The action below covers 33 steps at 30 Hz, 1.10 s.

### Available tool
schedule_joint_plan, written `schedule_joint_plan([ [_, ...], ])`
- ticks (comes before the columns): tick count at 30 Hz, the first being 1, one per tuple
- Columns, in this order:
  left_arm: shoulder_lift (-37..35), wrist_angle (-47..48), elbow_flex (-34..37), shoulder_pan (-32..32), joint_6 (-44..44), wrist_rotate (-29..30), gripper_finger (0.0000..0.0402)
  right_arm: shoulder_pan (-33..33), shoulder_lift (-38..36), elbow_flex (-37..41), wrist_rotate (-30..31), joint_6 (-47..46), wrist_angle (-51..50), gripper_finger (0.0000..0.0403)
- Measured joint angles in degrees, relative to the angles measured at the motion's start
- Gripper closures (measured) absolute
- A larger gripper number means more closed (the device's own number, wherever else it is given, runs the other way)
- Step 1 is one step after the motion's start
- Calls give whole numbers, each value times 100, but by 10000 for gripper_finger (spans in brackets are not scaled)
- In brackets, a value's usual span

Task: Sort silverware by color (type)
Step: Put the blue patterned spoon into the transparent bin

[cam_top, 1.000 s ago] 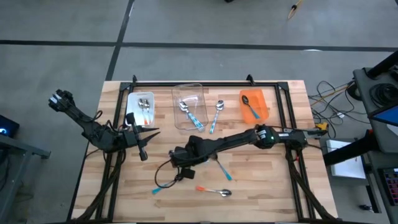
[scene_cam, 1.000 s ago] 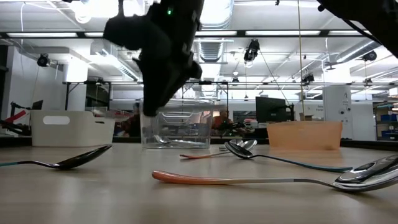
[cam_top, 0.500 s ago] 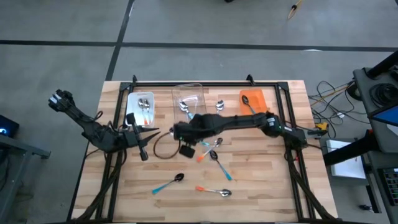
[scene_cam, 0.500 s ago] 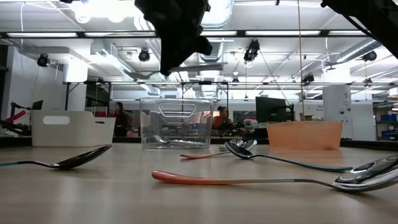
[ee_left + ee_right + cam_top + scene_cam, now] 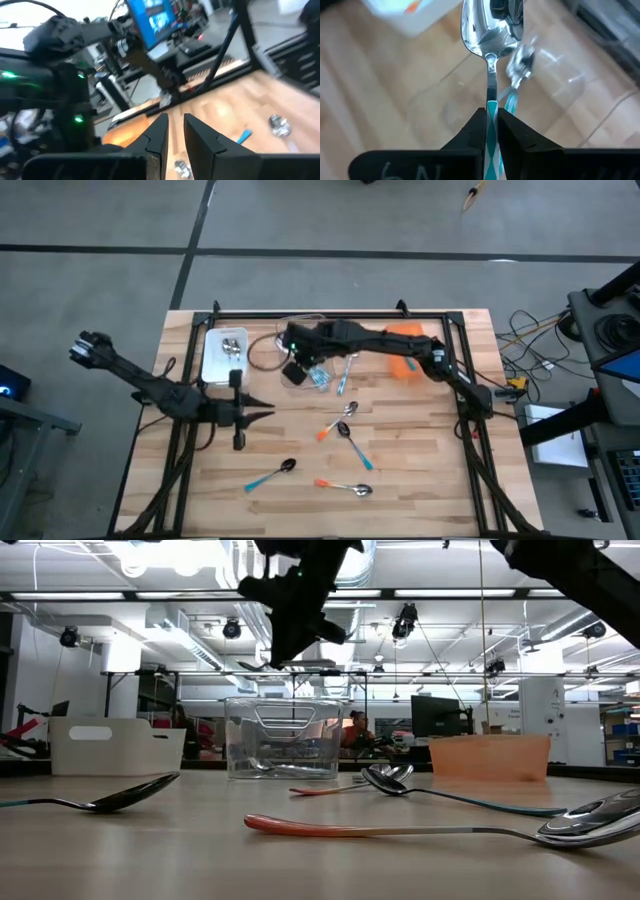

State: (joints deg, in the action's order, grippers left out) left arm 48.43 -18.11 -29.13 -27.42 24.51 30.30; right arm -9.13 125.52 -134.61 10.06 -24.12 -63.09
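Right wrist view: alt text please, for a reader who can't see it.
The right end effector is shut on the handle of a teal-handled spoon, its silver bowl pointing away from the camera. Below it is the clear bin, holding another spoon, on the wooden table.

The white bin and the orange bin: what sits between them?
The clear bin, as the low view shows, between the white bin and orange bin.
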Motion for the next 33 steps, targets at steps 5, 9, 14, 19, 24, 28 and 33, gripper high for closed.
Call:
schedule_joint_plan([
  [5,303,-21,1,474,-30,0,359,-348,5,0,-1,-232,480,383],
  [9,294,-35,2,596,-128,65,359,-551,7,0,-17,-487,488,383],
  [14,35,-35,2,588,-156,133,359,-673,8,0,-42,-755,486,383],
  [19,-180,-132,6,607,81,729,359,-662,13,0,-157,-800,510,383],
  [24,-372,-522,7,741,718,930,359,-668,14,72,-101,-942,511,383],
  [28,-432,-490,180,866,870,975,359,-666,15,302,-92,-1026,559,383],
  [33,-455,-500,302,1110,997,1257,359,-668,19,706,-96,-949,669,383],
])
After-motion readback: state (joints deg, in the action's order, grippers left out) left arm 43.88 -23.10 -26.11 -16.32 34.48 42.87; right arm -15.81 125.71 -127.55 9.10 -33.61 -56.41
